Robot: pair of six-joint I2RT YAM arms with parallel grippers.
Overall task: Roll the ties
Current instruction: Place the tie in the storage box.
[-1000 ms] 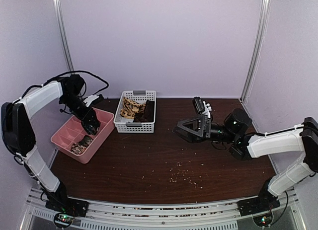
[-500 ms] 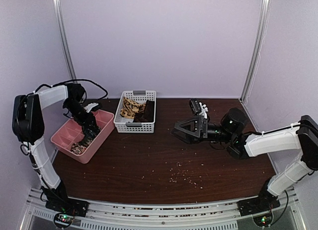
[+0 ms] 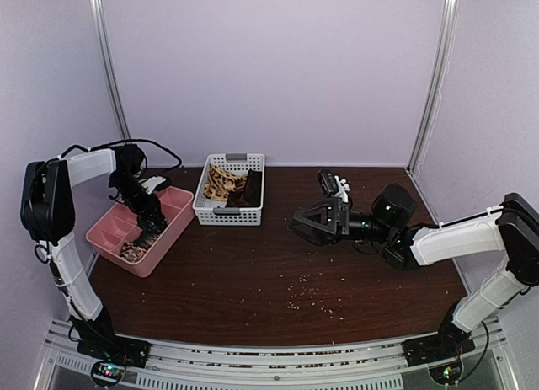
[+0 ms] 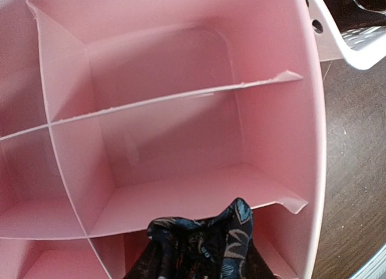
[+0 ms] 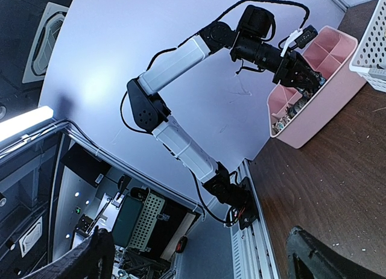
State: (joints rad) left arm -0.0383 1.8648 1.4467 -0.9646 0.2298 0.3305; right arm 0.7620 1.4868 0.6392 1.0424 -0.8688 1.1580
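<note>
My left gripper [image 3: 152, 223] is down inside the pink tray [image 3: 178, 224], shut on the dark floral tie [image 4: 205, 243]. In the left wrist view the bunched tie covers my fingers, over a divider wall of the tray [image 4: 181, 194] and its near compartment. Another patterned roll [image 3: 135, 249] lies in the tray's near compartment. The tan tie [image 3: 221, 182] and the dark brown tie [image 3: 251, 189] lie in the white basket [image 3: 227, 213]. My right gripper [image 3: 307, 223] is open and empty, held above mid-table, pointing left; its fingers [image 5: 90, 261] stand wide apart.
Small crumbs [image 3: 310, 299] are scattered on the brown table in front of centre. The basket stands just right of the tray, its corner showing in the left wrist view [image 4: 356, 47]. The right wrist view shows the left arm and the tray [image 5: 319, 119].
My left gripper has dropped lower into the tray with the floral tie. My right gripper has drifted slightly left and stays open.
</note>
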